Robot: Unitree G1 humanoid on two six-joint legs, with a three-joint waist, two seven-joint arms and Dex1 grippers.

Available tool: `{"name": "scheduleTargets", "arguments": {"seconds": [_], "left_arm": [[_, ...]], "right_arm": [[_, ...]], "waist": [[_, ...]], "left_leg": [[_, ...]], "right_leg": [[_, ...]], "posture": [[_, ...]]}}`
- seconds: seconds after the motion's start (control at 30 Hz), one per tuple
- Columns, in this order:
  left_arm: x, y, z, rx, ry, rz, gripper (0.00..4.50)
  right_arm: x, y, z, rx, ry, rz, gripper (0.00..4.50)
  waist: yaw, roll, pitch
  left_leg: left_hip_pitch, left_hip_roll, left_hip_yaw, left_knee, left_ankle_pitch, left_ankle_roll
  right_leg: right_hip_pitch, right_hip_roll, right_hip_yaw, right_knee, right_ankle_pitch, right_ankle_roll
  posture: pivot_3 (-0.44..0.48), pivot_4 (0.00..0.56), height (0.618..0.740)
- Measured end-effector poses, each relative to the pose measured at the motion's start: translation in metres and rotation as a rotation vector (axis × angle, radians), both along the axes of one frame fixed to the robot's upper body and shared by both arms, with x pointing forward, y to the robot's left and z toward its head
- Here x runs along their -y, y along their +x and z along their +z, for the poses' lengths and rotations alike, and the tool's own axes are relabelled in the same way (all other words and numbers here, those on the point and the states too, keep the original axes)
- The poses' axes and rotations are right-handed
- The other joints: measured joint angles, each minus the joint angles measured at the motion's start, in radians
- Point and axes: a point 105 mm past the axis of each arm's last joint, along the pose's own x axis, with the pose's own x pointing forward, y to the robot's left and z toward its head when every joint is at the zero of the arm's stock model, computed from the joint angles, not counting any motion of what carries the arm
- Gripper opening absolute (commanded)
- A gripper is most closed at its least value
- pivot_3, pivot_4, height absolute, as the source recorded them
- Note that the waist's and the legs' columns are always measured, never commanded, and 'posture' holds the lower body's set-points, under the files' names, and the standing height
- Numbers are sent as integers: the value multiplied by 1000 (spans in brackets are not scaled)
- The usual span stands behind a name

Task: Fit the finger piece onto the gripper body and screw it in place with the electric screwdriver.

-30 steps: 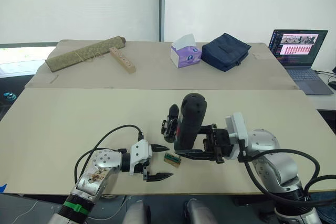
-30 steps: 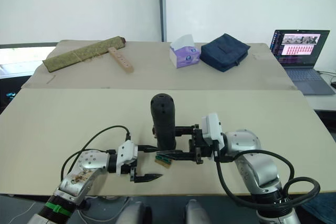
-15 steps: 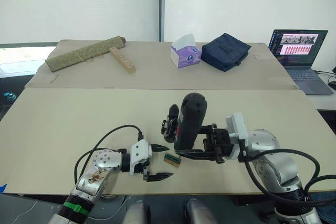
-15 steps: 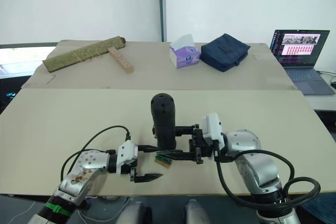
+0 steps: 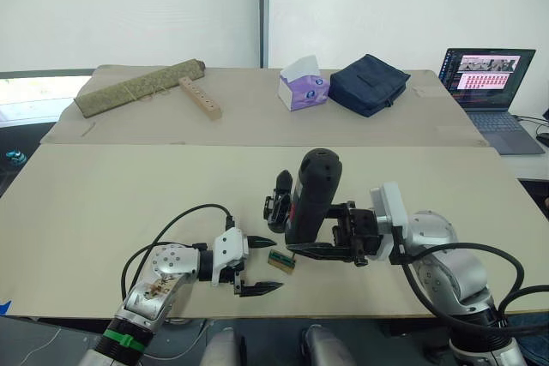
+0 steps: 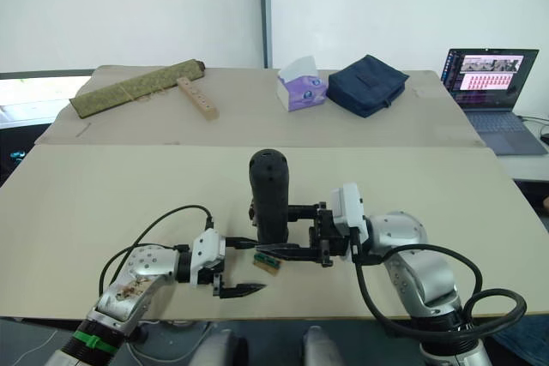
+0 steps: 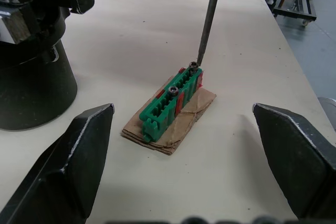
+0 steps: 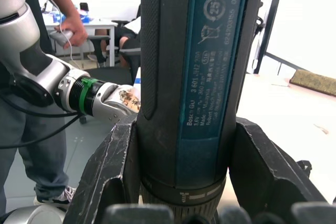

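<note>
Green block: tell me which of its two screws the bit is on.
The screw at the far end of the green block, away from the left gripper. The bit touches it; the mid-block screw stands free.

Office-like lab: laptop (image 5: 485, 81), tissue box (image 5: 303, 85), long work tables (image 5: 129, 186).

Black electric screwdriver (image 5: 310, 195) upright, slightly tilted, bit down, black gripper body (image 5: 277, 204) just behind it on table
</note>
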Motion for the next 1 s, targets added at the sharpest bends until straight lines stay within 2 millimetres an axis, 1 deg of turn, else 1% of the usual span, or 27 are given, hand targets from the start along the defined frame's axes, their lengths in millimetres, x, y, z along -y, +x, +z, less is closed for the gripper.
{"name": "scheduleTargets", "arguments": {"seconds": [0.27, 1.0], "left_arm": [[-1, -1, 0, 0, 3, -1, 4500], [-1, 0, 0, 0, 3, -1, 4500]], "right_arm": [[2, -1, -4, -20, -6, -6, 1928], [4, -2, -6, -32, -24, 3, 1928]], "waist": [[-1, 0, 0], [-1, 0, 0]], "left_leg": [[0, 0, 0, 0, 0, 0], [0, 0, 0, 0, 0, 0]], "right_leg": [[0, 0, 0, 0, 0, 0], [0, 0, 0, 0, 0, 0]], "posture": [[0, 150, 740], [0, 150, 740]]}}
